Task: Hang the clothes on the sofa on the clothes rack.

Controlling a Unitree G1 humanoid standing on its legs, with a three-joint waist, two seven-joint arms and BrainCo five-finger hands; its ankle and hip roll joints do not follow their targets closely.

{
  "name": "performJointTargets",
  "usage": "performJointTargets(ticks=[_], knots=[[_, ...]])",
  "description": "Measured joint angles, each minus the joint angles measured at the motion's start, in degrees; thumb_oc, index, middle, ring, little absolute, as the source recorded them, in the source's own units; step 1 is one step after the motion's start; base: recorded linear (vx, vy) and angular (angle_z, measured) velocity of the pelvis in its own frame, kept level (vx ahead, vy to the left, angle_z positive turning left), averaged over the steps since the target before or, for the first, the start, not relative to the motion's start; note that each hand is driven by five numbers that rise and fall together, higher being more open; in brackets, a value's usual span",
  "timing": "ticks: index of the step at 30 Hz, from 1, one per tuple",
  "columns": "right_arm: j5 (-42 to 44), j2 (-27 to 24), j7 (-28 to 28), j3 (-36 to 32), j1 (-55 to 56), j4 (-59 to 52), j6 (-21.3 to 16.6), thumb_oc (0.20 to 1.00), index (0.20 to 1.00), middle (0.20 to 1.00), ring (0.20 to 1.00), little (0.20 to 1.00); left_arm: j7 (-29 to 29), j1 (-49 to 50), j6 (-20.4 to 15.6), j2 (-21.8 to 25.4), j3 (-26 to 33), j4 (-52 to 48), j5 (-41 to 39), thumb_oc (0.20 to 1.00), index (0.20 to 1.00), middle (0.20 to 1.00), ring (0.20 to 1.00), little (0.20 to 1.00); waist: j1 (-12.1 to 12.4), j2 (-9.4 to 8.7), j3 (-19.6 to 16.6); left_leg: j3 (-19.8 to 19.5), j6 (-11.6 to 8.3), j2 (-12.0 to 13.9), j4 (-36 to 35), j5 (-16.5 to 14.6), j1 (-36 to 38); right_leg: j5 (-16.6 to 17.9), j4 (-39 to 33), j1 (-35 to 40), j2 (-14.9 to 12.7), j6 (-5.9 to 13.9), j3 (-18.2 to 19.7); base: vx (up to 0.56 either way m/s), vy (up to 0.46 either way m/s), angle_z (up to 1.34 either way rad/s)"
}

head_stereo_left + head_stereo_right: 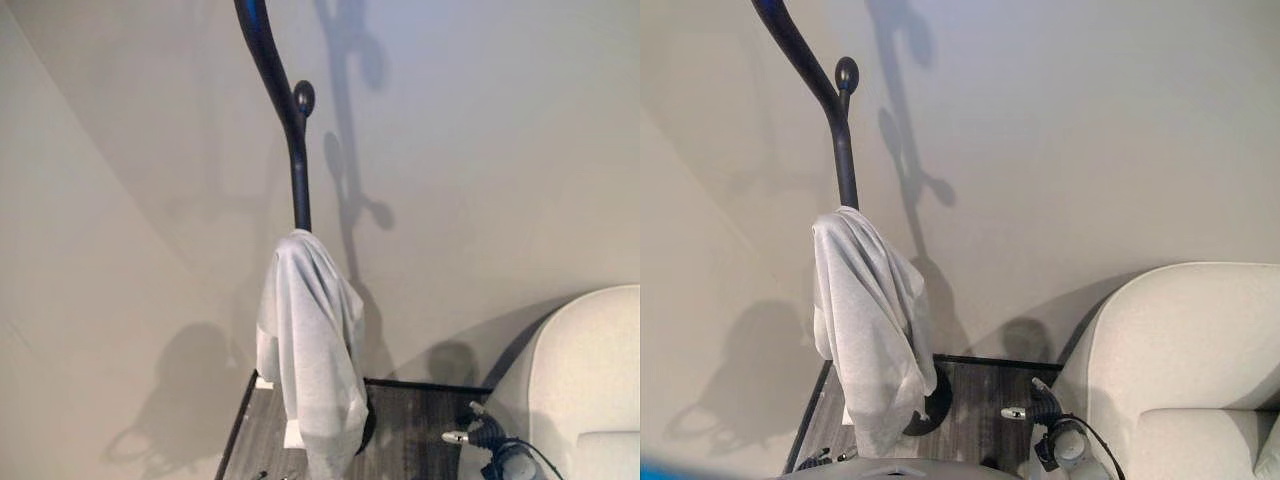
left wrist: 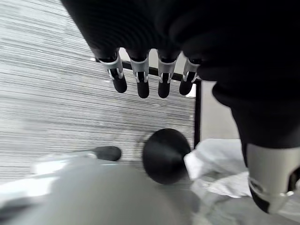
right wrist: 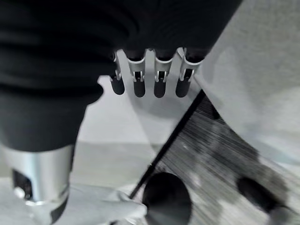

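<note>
A light grey garment [image 1: 310,340] hangs draped over a lower hook of the black clothes rack [image 1: 298,170], reaching down almost to the rack's round base [image 2: 166,154]. My right hand [image 3: 147,79] is low beside the sofa [image 1: 1180,350], to the right of the rack, with its fingers straight and nothing in it; it also appears in the left eye view as my right hand [image 1: 478,435]. My left hand [image 2: 140,77] hangs above the floor near the base, fingers straight and empty. The garment's hem [image 2: 215,171] lies next to the base.
The rack stands in a corner of pale walls [image 1: 480,150], on a dark wood-grain floor [image 1: 420,415]. A knobbed hook [image 1: 304,97] sticks out higher up the pole. The cream sofa takes up the lower right.
</note>
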Motion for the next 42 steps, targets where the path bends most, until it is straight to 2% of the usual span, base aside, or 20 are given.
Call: performJointTargets(ticks=[5, 6, 7, 8, 10, 12, 15, 16, 17, 18, 19, 20, 21, 23, 24, 26, 29, 31, 33, 42], knots=[[0.4, 0.1, 0.1, 0.9, -2.3, 5.1, -0.2, 1.000, 1.000, 1.000, 1.000, 1.000, 0.3, -4.0, 0.0, 0.5, -0.5, 0.4, -0.2, 1.000, 1.000, 1.000, 1.000, 1.000, 0.2, -0.66, 2.2, -3.5, -1.92, 0.1, 6.5, -1.2, -4.9, -0.1, 0.2, -1.2, 0.2, -1.00, -1.1, -0.09, 0.098, 0.18], [0.5, 0.6, -0.1, 0.7, -4.0, 5.9, -0.1, 1.000, 1.000, 1.000, 1.000, 1.000, 0.4, -5.3, -0.1, 0.5, -0.2, 0.9, -0.3, 1.000, 1.000, 1.000, 1.000, 1.000, 0.0, -1.89, 4.2, -4.6, -3.83, 0.0, 9.7, -3.2, -6.1, 0.7, 0.0, -1.2, -1.0, -2.46, -1.7, -0.06, 0.254, 0.08], [0.6, 1.2, -0.3, 0.3, -4.9, 6.9, 0.1, 1.000, 1.000, 1.000, 1.000, 1.000, 0.6, -6.0, -0.1, 0.9, -0.2, 1.3, -0.4, 1.000, 1.000, 1.000, 1.000, 1.000, 0.0, -1.94, 4.2, -6.7, -4.51, 0.8, 12.4, -3.6, -7.3, 0.8, -0.1, -1.4, -1.6, -2.36, -1.4, -0.02, 0.272, 0.00], [0.6, 1.1, -0.3, 0.3, -5.2, 7.4, 0.1, 1.000, 1.000, 1.000, 1.000, 1.000, 0.8, -6.2, -0.1, 1.0, -0.3, 1.7, -0.5, 1.000, 1.000, 1.000, 1.000, 1.000, 0.1, -2.64, 4.5, -8.8, -5.16, 2.7, 12.8, -3.7, -7.3, 0.5, -0.1, -1.7, -1.7, -1.65, -1.1, 0.03, 0.258, -0.08], [0.7, 0.3, -0.6, -0.6, -5.3, 8.2, 0.1, 1.000, 1.000, 1.000, 1.000, 1.000, 1.0, -6.4, -0.1, 0.3, -0.6, 2.3, -0.5, 1.000, 1.000, 1.000, 1.000, 1.000, -0.3, -1.19, 4.6, -10.1, -5.70, 7.4, 10.2, -3.9, -5.7, 0.8, -0.2, -1.8, -2.1, -0.13, -0.2, 0.02, 0.377, -0.15], [1.7, 0.3, -0.9, -3.8, -5.1, 10.2, 0.3, 1.000, 1.000, 1.000, 1.000, 1.000, 0.9, -7.1, 0.0, -0.5, -1.0, 3.2, -0.4, 1.000, 1.000, 1.000, 1.000, 1.000, -1.7, 0.29, 4.2, -10.6, -5.76, 8.8, 3.7, -4.0, -3.2, 1.3, -0.2, -2.3, -3.9, 1.79, -0.4, 0.00, 0.384, -0.02], [3.3, -0.4, -1.5, -6.7, -3.7, 11.8, 0.3, 1.000, 1.000, 1.000, 1.000, 1.000, 0.9, -7.8, -0.2, -0.9, -2.6, 3.4, 0.3, 1.000, 1.000, 1.000, 1.000, 1.000, -1.9, 1.80, 3.3, -7.2, -5.86, 6.0, 0.7, -2.5, -1.7, 2.7, 0.0, -4.6, -7.4, 4.73, 1.6, -0.05, 0.339, -0.22], [4.9, 0.9, -1.9, -8.7, -3.7, 13.2, 1.1, 1.000, 1.000, 1.000, 1.000, 1.000, 0.9, -8.0, -0.1, -0.5, -2.3, 4.1, 0.3, 1.000, 1.000, 1.000, 1.000, 1.000, -1.9, 0.40, 3.2, -5.1, -5.45, 2.7, -0.1, -0.9, -1.7, 3.9, 0.2, -5.9, -10.7, 5.26, 3.4, -0.11, 0.238, -0.55], [5.8, 2.4, -2.0, -9.2, -3.5, 14.4, 1.4, 1.000, 1.000, 1.000, 1.000, 1.000, 0.9, -8.0, -0.2, 0.1, -1.4, 4.2, 0.3, 1.000, 1.000, 1.000, 1.000, 1.000, -2.1, -1.22, 3.2, -3.6, -3.92, -0.2, 0.0, -0.8, -1.8, 5.9, 0.2, -7.2, -13.4, 5.16, 4.5, -0.11, 0.198, -0.79], [6.4, 4.0, -2.0, -9.1, -3.7, 14.8, 1.7, 1.000, 1.000, 1.000, 1.000, 1.000, 0.9, -7.9, -0.1, 0.4, -0.7, 5.0, 0.2, 1.000, 1.000, 1.000, 1.000, 1.000, -1.5, -2.29, 3.4, -1.4, -2.43, -1.8, 0.0, -0.9, -1.9, 9.5, 0.2, -8.7, -14.8, 4.72, 3.7, -0.11, 0.178, -0.94], [7.4, 5.8, -2.0, -8.4, -3.9, 15.3, 1.9, 1.000, 1.000, 1.000, 1.000, 1.000, 0.9, -7.6, 0.0, 1.0, -0.5, 6.1, 0.1, 1.000, 1.000, 1.000, 1.000, 1.000, -1.7, -2.67, 3.9, 0.6, -0.71, -2.6, -0.1, -1.1, -2.0, 13.9, 0.2, -10.1, -15.1, 3.28, 0.2, -0.11, 0.172, -0.85], [7.9, 7.3, -2.0, -7.9, -2.3, 15.9, 1.9, 1.000, 1.000, 1.000, 1.000, 1.000, 0.8, -7.0, 0.0, 1.2, -0.6, 6.0, 0.1, 1.000, 1.000, 1.000, 1.000, 1.000, -1.7, -2.49, 4.1, 1.2, 0.96, -3.4, -0.1, -1.2, -1.5, 14.2, 2.3, -10.1, -15.0, 4.21, -4.2, -0.14, 0.174, -0.49], [8.3, 7.9, -1.9, -7.4, -1.8, 16.8, 1.9, 1.000, 1.000, 1.000, 1.000, 1.000, 0.8, -6.9, -0.1, 1.4, -0.7, 5.7, 0.1, 1.000, 1.000, 1.000, 1.000, 1.000, -1.6, -2.38, 4.2, 1.3, 2.09, -3.4, -0.1, -1.1, -1.2, 9.4, 6.8, -10.4, -14.0, 6.51, -4.3, -0.11, 0.118, -0.09], [9.7, 7.7, -1.8, -7.6, -2.0, 17.0, 1.6, 1.000, 1.000, 1.000, 1.000, 1.000, 0.6, -6.4, -0.1, 1.9, -1.0, 5.8, 0.1, 1.000, 1.000, 1.000, 1.000, 1.000, -1.2, -1.65, 4.3, 1.9, 2.36, -2.0, 0.2, -0.3, -1.9, -2.2, 17.1, -12.0, -8.8, 6.09, -1.1, -0.05, 0.024, -0.06], [10.3, 7.6, -1.8, -7.8, -2.2, 17.3, 1.6, 1.000, 1.000, 1.000, 1.000, 1.000, 0.6, -6.4, 0.0, 2.1, -1.1, 6.1, 0.1, 1.000, 1.000, 1.000, 1.000, 1.000, -1.1, -1.33, 4.3, 1.6, 2.29, -1.5, 0.3, -0.1, -1.8, -5.2, 18.4, -11.6, -6.4, 5.81, -0.6, 0.01, -0.052, -0.07], [10.8, 7.5, -1.8, -8.2, -3.2, 19.6, 1.4, 1.000, 1.000, 1.000, 1.000, 1.000, 0.6, -5.7, 0.1, 2.1, -1.8, 6.3, 0.1, 1.000, 1.000, 1.000, 1.000, 1.000, -1.1, -1.89, 4.1, 1.8, 2.22, -2.3, 0.3, -0.1, -1.8, -5.4, 11.0, -7.5, -5.9, 5.20, 0.0, 0.06, -0.067, -0.04], [11.9, 6.9, -1.4, -8.5, -3.7, 21.3, 1.5, 1.000, 1.000, 1.000, 1.000, 1.000, 0.3, -5.2, 0.0, 0.8, -2.1, 6.0, 0.1, 1.000, 1.000, 1.000, 1.000, 1.000, -1.2, -0.45, 3.8, 2.1, 1.39, -2.0, 0.2, -0.6, -0.2, -0.5, 0.2, -0.7, -4.7, 4.37, -0.3, 0.11, -0.059, -0.08], [12.8, 5.2, -0.8, -9.4, -2.3, 25.7, 1.6, 1.000, 1.000, 1.000, 1.000, 1.000, -0.1, -3.9, 0.0, -1.4, -2.1, 6.0, 0.1, 1.000, 1.000, 1.000, 1.000, 1.000, -1.5, 2.07, 1.0, 2.3, -0.27, -0.2, -0.1, -1.7, 1.3, -1.2, -0.3, 1.1, -2.7, 2.91, -0.2, 0.08, -0.068, -0.09], [12.9, 4.2, -0.2, -9.7, -1.1, 25.3, 1.7, 1.000, 1.000, 1.000, 1.000, 1.000, -0.4, -3.5, 0.0, -1.8, -2.2, 5.9, 0.1, 1.000, 1.000, 1.000, 1.000, 1.000, -1.6, 2.95, 0.1, 2.3, -0.73, 0.8, -0.1, -1.8, 1.3, -1.5, -0.2, 1.0, -1.7, 2.26, -0.2, 0.07, -0.067, -0.04], [15.2, 3.9, 0.3, -10.7, -0.9, 23.6, 1.8, 1.000, 1.000, 1.000, 1.000, 1.000, -1.7, -3.4, 0.0, -1.8, -2.8, 6.5, 0.2, 1.000, 1.000, 1.000, 1.000, 1.000, -1.6, 3.02, -0.5, 1.7, -1.59, 2.1, -0.1, -1.3, 1.3, -1.6, -0.2, 1.3, -0.3, 0.94, -0.7, 0.03, -0.018, 0.02]])
